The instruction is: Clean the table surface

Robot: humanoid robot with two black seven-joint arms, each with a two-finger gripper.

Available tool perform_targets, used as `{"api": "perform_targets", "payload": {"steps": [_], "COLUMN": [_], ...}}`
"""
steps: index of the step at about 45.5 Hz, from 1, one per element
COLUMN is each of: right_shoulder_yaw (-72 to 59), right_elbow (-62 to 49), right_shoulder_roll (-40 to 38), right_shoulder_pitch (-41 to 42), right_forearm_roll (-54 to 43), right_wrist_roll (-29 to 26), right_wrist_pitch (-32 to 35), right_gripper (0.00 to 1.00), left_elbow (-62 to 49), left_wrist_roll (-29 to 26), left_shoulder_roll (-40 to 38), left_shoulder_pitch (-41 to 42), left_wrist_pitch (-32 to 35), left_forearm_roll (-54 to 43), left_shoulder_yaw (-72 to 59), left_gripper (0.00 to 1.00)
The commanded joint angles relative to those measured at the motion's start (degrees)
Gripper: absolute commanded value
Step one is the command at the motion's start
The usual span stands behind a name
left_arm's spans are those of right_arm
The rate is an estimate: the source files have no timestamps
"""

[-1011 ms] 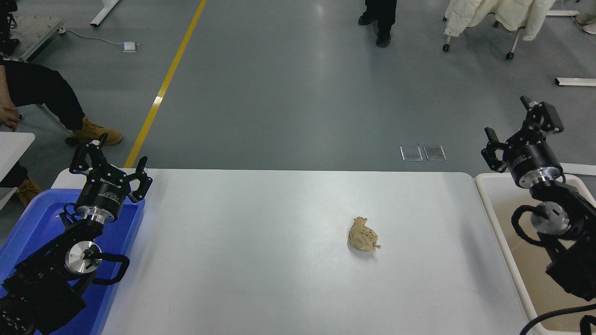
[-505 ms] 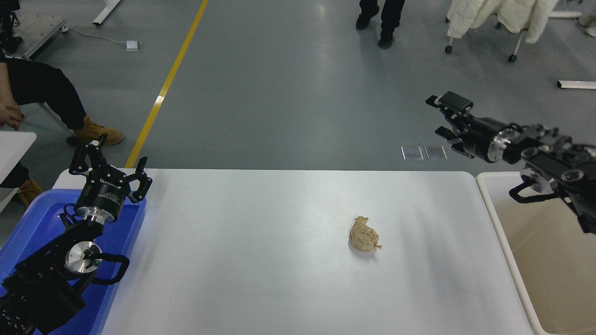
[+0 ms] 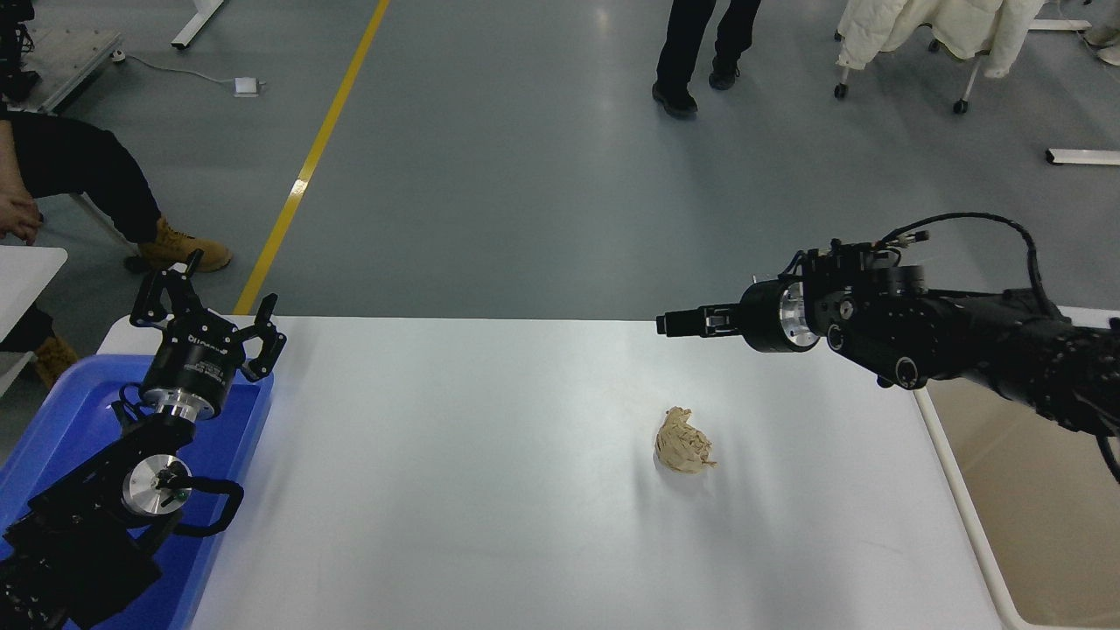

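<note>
Tabletop first: the large plain white rectangular table surface [image 3: 455, 490] fills the lower frame, with a blue plastic tray [image 3: 61, 411] off its left edge and a cream-white bin [image 3: 1032, 516] off its right edge. One crumpled tan paper wad [image 3: 683, 443] lies on it, right of centre and nearer the far edge than the near one. The black left gripper [image 3: 210, 311] sits parked over the tray by the far left corner, fingers spread wide. The black right gripper [image 3: 678, 323] points leftward above the far edge, well apart from the wad; seen edge-on, so I cannot tell how its jaws stand. The step looks like the approach to the wad: next, the arm must drop, tilt down and straddle it. Half a second ago this gripper was beyond the far right corner; it has swung in over the table.
</note>
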Motion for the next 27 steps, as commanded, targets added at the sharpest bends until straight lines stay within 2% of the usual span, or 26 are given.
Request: {"api": "perform_targets", "payload": {"steps": [1,27], "right_shoulder_yaw": [-5.3,-6.9], "right_elbow": [-1.0,-3.8], "right_shoulder_roll": [5.7,5.6], "right_shoulder_pitch": [-1.3,-8.7], "right_forearm_roll": [-3.8,-3.7], "right_wrist_roll": [0.1,0.1], "right_wrist_pitch": [-0.4,-0.8], "right_gripper": [0.99,0.99], "left_elbow": [0.0,0.0], "left_wrist_roll": [0.0,0.0], "left_shoulder_roll": [0.0,0.0], "left_shoulder_pitch": [0.0,0.0], "left_wrist_pitch": [0.0,0.0], "left_forearm_roll": [-0.1,0.0], "left_shoulder_yaw": [0.0,0.0], "left_gripper": [1.0,1.0]}}
